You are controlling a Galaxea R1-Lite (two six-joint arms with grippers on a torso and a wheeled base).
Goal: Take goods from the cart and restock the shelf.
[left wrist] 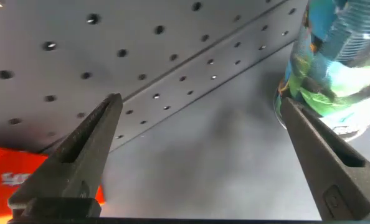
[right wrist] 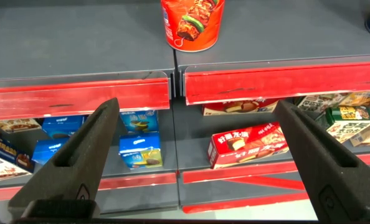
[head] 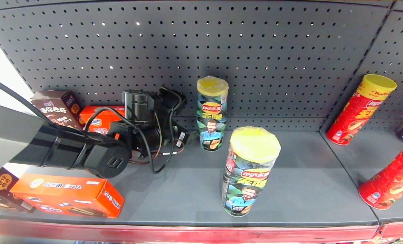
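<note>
The left pincer (left wrist: 200,102) stands released over the shelf (head: 306,183), one finger close beside the rear green can (head: 212,113); any sideways swing could topple that tall, upright can. The right pincer (right wrist: 197,106) gapes empty too.

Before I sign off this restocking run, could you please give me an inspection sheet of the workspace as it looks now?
Surface: grey shelf with red front rail, no spills seen.
Job's things: two green chip cans, back can and front can, both upright, apart.
Clutter: orange boxes and brown boxes at the left; red cans in the right bay.
Grippers: left gripper open beside the back can; right gripper open, empty, facing lower shelves.
Cables: black cables looped at the left wrist.
Surroundings: pegboard back panel.
</note>
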